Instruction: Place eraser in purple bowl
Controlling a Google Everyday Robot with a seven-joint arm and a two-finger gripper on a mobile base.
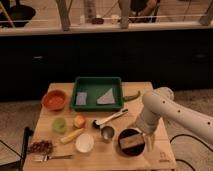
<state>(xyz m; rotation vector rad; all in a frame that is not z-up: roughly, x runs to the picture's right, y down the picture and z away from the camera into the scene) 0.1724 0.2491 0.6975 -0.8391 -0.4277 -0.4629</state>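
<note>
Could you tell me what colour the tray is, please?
The tray is green, best in the camera view; the claw sits at the rim of the purple bowl.

eraser (pixel 131 142) in purple bowl (pixel 120 146), jaws beside

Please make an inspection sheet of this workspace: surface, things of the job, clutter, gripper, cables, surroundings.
Surface: wooden table, crowded.
Job's things: the eraser lies inside the purple bowl.
Clutter: green tray holding flat pieces; orange bowl; white bowl; metal cup; spoon; fork.
Gripper: the gripper is at the purple bowl's right rim, pointing down.
Cables: what looks like a dark cable on the floor, right of the table.
Surroundings: dark counter front behind the table.
</note>
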